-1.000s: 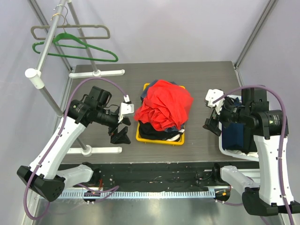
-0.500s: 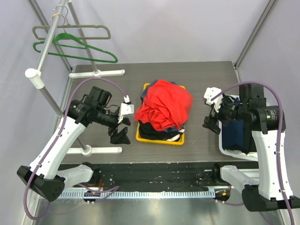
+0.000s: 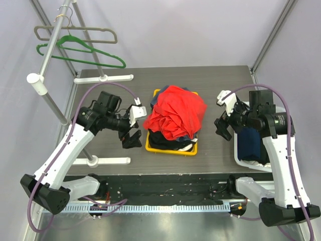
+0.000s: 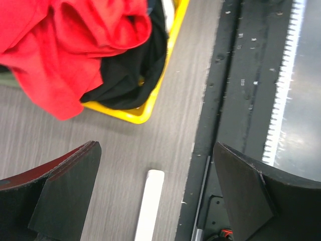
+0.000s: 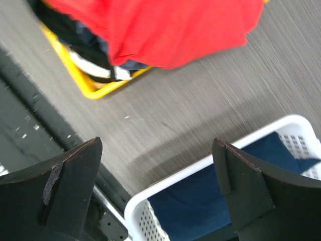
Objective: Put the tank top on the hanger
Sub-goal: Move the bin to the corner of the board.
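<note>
**Both arms flank the heap, nothing picked up**

On the grey table [image 3: 210, 80], the tank top [image 3: 175, 113] lies crumpled on top of dark clothes in a yellow bin [image 3: 170, 149] at the centre. It is well apart from the green hanger [image 3: 83, 51], which hangs on the rack [image 3: 49, 63] at the far left corner, under a thicker grey hanger [image 3: 75, 34].

The left gripper [image 3: 131, 138] hovers just left of the bin. Its jaws are spread wide with nothing between them, and so are those of the right gripper [image 3: 223, 126] on the other side.

This looks like the reach before the first grasp. The next move calls for pinching red cloth alone, ideally near a strap, and lifting it free of the garments beneath.

The straps and neck opening are lost in the folds, and no chest mark shows. The white basket [image 3: 239, 159] of navy cloth is partly covered by the right arm. The green hanger's hook is probably over the rail, but it is too fine to make out.
</note>
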Robot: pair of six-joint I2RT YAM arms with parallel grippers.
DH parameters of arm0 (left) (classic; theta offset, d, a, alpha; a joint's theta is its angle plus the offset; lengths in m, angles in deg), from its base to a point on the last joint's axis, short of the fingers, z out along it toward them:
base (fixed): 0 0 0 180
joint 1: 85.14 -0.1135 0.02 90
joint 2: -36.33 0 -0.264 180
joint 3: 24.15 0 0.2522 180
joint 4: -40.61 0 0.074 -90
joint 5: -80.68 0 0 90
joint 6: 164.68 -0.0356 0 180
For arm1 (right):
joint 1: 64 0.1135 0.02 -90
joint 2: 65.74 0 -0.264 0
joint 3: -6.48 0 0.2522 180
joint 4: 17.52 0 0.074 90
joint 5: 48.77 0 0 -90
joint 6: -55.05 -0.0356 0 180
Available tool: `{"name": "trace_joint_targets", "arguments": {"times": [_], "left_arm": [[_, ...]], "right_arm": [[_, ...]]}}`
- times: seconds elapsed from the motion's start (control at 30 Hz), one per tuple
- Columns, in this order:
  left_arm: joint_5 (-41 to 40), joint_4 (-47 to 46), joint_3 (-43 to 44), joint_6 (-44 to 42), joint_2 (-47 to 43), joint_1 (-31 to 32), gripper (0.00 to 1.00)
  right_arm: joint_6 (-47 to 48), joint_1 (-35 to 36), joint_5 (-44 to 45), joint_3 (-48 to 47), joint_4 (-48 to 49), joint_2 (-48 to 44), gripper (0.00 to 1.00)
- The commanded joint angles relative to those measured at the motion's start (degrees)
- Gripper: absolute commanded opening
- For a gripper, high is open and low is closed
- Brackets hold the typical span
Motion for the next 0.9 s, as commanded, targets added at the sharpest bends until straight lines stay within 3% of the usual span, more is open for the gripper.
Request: {"name": "trace_joint_targets", "arguments": {"times": [0.0,0.2,0.43,0.53,0.73,0.87], "left_arm": [[-6.48,-7.97,-1.99,3.46,0.73,0.04,1.0],[-12.64,-15.71,-4.11,6.97,2.14,0.13,1.0],[-13.44,-20.37,-4.81,8.82,5.48,0.13,1.0],[-14.23,-23.97,-5.42,9.7,6.71,0.13,1.0],[-13.53,-30.75,-5.87,12.16,10.75,0.13,1.0],[-10.11,-32.33,-5.25,13.3,13.91,0.13,1.0]], "right_arm": [[-9.59,0.17,8.09,2.95,13.15,-0.02,1.0],[-16.01,0.25,16.61,5.42,19.85,2.88,1.0],[-15.22,0.17,26.8,6.65,17.56,4.82,1.0],[-15.84,0.25,30.49,8.76,20.8,4.38,1.0],[-17.25,0.17,29.47,9.29,22.22,5.35,1.0],[-15.67,0.87,17.97,8.15,19.86,6.49,1.0]]}}
